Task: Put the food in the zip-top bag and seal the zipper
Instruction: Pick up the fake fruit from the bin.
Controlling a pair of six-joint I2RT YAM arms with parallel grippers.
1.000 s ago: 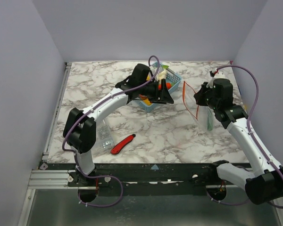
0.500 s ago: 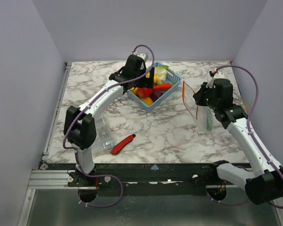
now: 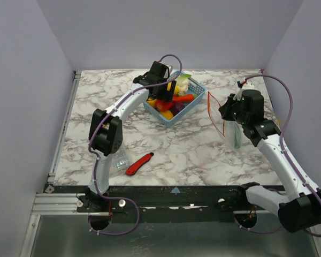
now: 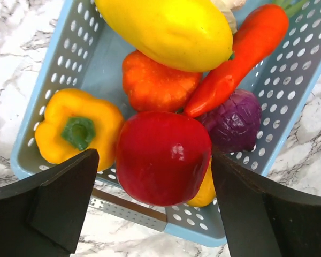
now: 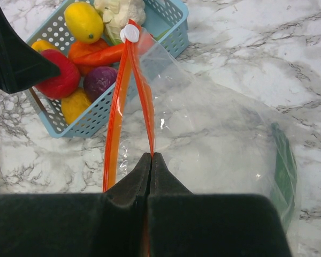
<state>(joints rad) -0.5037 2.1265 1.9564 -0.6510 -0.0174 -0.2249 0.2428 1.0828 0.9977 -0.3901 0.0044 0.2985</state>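
From above, the left claw (image 3: 168, 94) is seen over the basket (image 3: 199, 95) of food (image 3: 183, 98). The bag (image 3: 230, 128) is held at the right, above the tabletop (image 3: 192, 150).

In the left wrist view, its fingers are spread on both sides of a red fruit (image 4: 163, 155).

In the right wrist view, the right claw (image 5: 151, 160) is pressed together on the zipper (image 5: 117, 112). One green piece (image 5: 282, 171) lies inside the bag.

The marble table (image 3: 192, 152) carries a blue lattice basket (image 3: 190, 111), red utility knife (image 3: 139, 164) and clear ridged box (image 3: 120, 160). The zip-top bag (image 5: 219, 160) rests at right.
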